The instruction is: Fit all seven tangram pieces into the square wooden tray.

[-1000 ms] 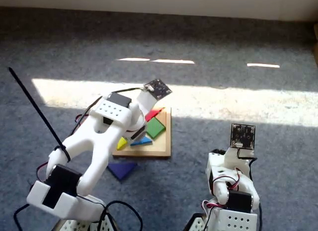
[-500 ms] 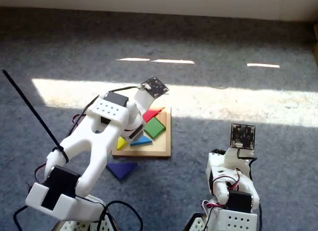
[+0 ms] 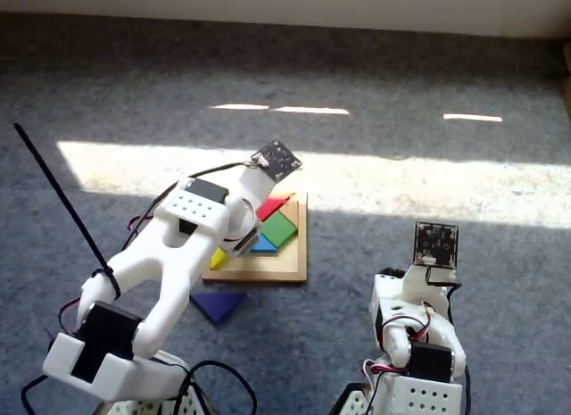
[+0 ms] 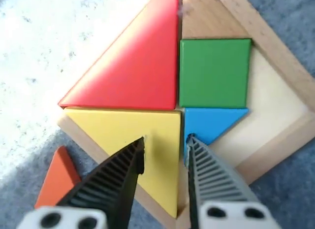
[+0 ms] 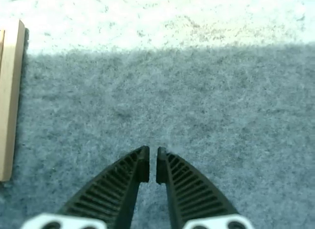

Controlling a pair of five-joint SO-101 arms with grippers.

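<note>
Progress: four pieces sit in the tray [image 4: 280, 115]: red triangle [image 4: 142, 66], yellow triangle [image 4: 123, 121], green square [image 4: 215, 72], blue triangle [image 4: 216, 121]. We see an orange triangle [image 4: 59, 177] and a dark blue piece [image 3: 219, 303] lying outside on the carpet [image 5: 197, 91]. Our left gripper [image 4: 165, 140] hangs parted and empty over the tray; the right gripper [image 5: 152, 162] is closed on nothing.

Left arm [image 3: 169, 263] is stretched forward and up from its base at the near left, elbow raised, wrist bent over so it points down; left gripper [image 4: 165, 140] faces straight down with its jaws a modest gap apart, nothing between them; over on the other side, right arm [image 3: 415, 330] sits folded back close to its base, wrist tipped forward; right gripper [image 5: 152, 157] hangs low, fingers drawn together to a thin slit, holding nothing.
</note>
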